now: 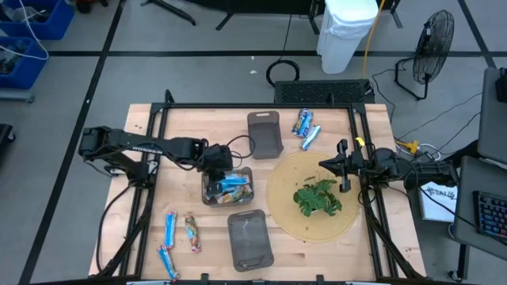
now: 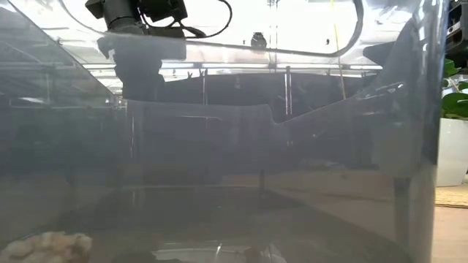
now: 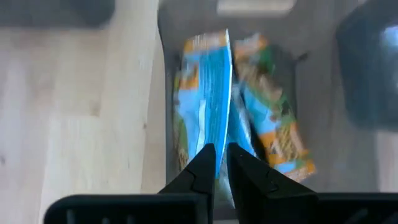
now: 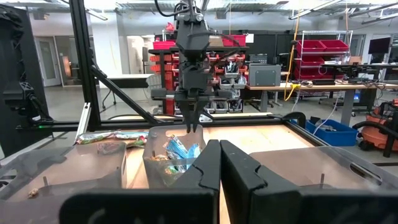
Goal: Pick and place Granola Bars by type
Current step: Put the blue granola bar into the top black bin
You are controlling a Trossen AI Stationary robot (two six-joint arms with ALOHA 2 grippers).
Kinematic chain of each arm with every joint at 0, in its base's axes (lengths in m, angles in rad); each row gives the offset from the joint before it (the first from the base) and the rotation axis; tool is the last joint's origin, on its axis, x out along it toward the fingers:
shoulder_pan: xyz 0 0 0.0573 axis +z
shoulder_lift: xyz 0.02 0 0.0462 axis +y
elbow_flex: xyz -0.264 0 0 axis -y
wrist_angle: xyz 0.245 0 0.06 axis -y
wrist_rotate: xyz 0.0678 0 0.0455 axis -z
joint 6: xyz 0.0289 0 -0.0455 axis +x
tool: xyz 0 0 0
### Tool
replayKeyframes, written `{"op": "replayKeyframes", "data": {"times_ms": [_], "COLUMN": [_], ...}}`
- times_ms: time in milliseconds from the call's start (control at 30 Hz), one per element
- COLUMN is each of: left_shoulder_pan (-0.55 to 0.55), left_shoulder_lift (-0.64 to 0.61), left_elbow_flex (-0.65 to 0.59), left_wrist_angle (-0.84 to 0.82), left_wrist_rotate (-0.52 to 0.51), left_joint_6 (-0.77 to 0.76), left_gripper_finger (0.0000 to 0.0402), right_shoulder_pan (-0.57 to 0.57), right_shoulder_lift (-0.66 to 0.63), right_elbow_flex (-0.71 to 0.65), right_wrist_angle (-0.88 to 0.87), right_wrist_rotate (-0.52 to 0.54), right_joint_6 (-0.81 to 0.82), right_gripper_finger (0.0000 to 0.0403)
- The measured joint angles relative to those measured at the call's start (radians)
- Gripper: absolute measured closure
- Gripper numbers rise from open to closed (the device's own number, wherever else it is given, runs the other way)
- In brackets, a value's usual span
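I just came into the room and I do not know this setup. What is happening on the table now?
The robot is sorting granola bars. The left claw is over the middle grey tray, its fingers nearly shut but empty above the pile there. Three bars already lie on the wood at the table's left front, and three near the far edge. The other two trays look empty. The right claw waits closed above the round mat, near the green plant.

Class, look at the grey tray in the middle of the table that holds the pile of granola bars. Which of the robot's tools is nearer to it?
Left. The left tool is directly above the middle tray of granola bars. The right tool waits far off, over the round mat by the plant.
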Motion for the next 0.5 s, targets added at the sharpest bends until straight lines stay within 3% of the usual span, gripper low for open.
{"op": "replayKeyframes", "data": {"times_ms": [133,300,500], "left_shoulder_pan": [0.009,0.013,0.011], "left_shoulder_lift": [-0.065,-0.156,-0.342], "left_elbow_flex": [0.001,-0.004,-0.187], "left_wrist_angle": [0.138,0.167,0.369], "left_wrist_rotate": [0.000,0.000,0.017], "left_joint_6": [0.029,0.074,0.074], "left_gripper_finger": [0.0355,0.0355,0.0355], "right_shoulder_pan": [0.000,0.000,0.000], "right_shoulder_lift": [0.000,0.000,0.000], "right_elbow_flex": [0.000,0.000,0.000], "right_wrist_angle": [0.000,0.000,0.000], "right_wrist_rotate": [0.000,0.000,0.000], "right_joint_6": [0.000,0.000,0.000], "right_gripper_finger": [0.0403,0.0403,0.0403]}}
